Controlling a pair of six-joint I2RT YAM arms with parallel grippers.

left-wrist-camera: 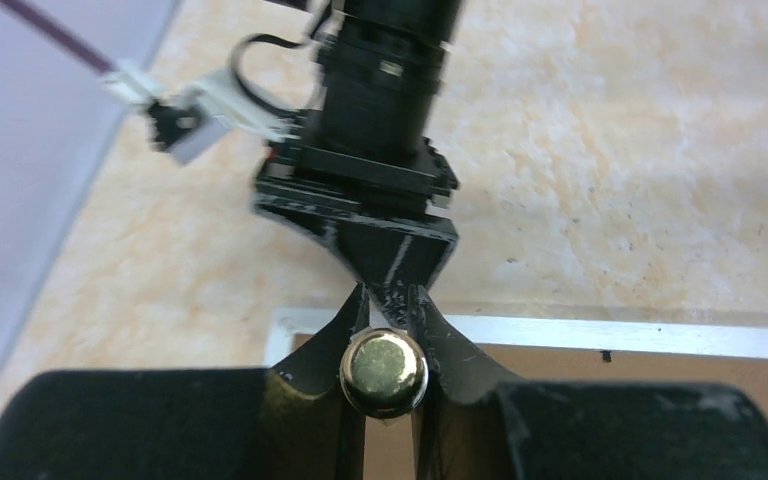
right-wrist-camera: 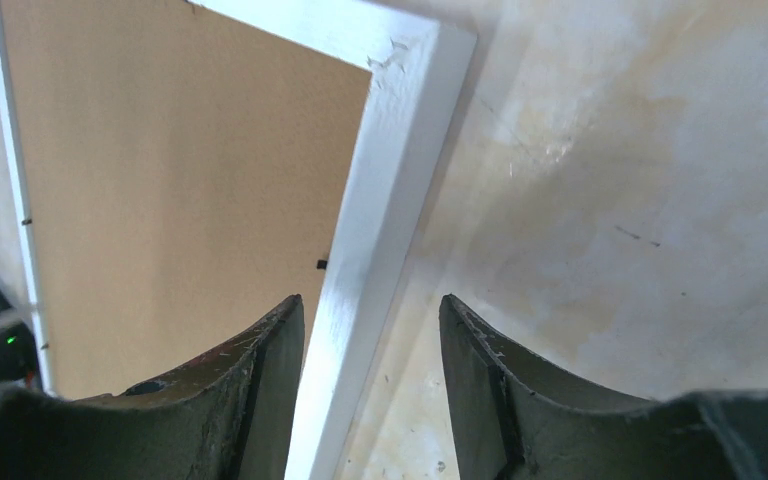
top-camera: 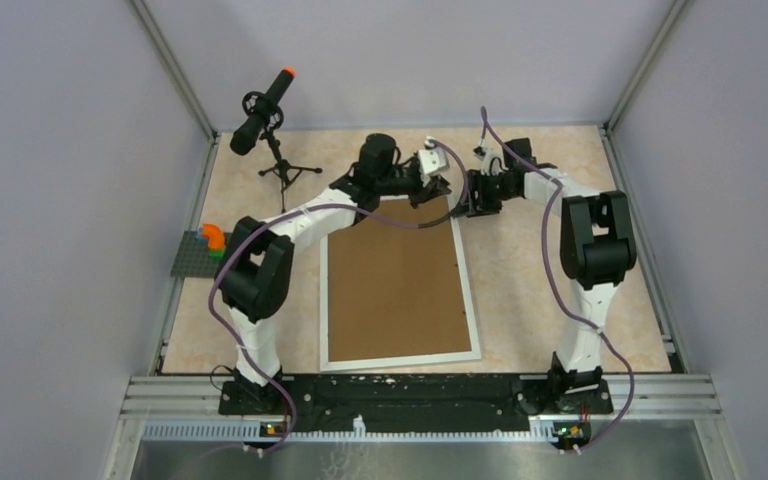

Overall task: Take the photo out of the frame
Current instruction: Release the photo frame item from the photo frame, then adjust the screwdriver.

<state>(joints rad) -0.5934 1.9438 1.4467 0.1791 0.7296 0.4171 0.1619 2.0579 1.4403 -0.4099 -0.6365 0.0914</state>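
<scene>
On the right tool [right-wrist-camera: 370, 300] the two black fingers stand apart at a middle width. The thin border of the large white rectangular picture frame [right-wrist-camera: 380, 200] runs up between them. One finger is over the plain brown backing board [right-wrist-camera: 180, 180] and the other is over the pale marbled counter [right-wrist-camera: 640, 200]. I cannot tell if these fingers touch the border. The left tool [left-wrist-camera: 388, 320] is narrow. Its fingers press from both sides on a small round brass-coloured piece [left-wrist-camera: 384, 368], and I cannot tell what this piece belongs to. Seen from above, the frame lies flat in the middle of the counter between the two arms, with its long sides running away from the arm bases and its brown back turned up. The two tools are at its far end, the right one at the far right corner and the left one just beside it, held well above the far edge, pointing toward each other. The photo is hidden in all views, because only the board side of the frame shows. A black microphone with an orange tip [top-camera: 263, 112] stands on a small tripod at the far left of the counter, well apart from the frame.
</scene>
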